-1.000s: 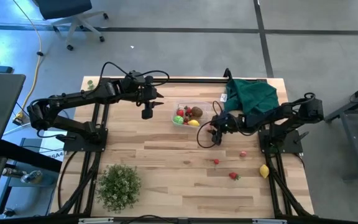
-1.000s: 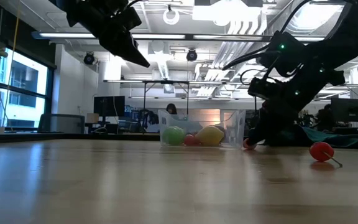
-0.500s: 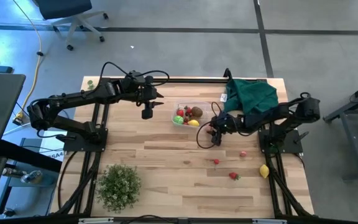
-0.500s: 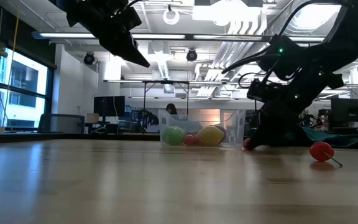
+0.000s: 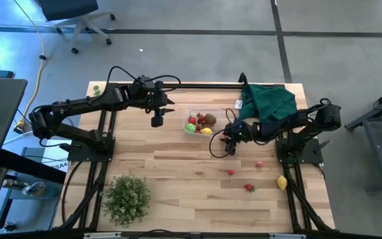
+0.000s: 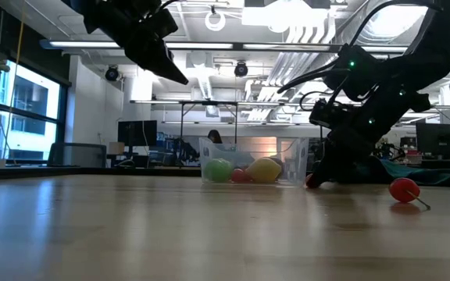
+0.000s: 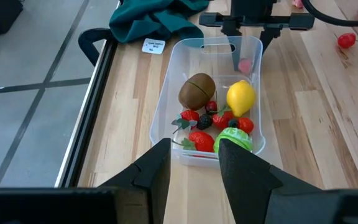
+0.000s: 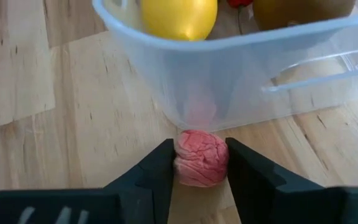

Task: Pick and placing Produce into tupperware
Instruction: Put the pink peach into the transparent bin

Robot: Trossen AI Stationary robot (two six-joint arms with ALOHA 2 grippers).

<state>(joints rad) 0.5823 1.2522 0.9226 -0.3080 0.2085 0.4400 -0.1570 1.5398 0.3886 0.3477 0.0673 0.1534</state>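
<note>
high view: looks straight down from well above on the whole light wooden tabletop [image 5: 178,172] and the floor around it.
low view: sits at tabletop height, facing level across the boards into the room behind.
left wrist view: looks down from above on the clear shallow plastic tub [image 7: 253,56].
right wrist view: very near the tabletop, facing the tub's wall.
shared: all four views show the tub.

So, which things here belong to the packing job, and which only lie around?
For the job:
- clear tub
- fruits in it
- pink fruit between the right gripper fingers
- loose red fruits, lemon

Just lying about:
- green cloth
- bushy plant
- left gripper, waiting in the air left of the tub
</note>
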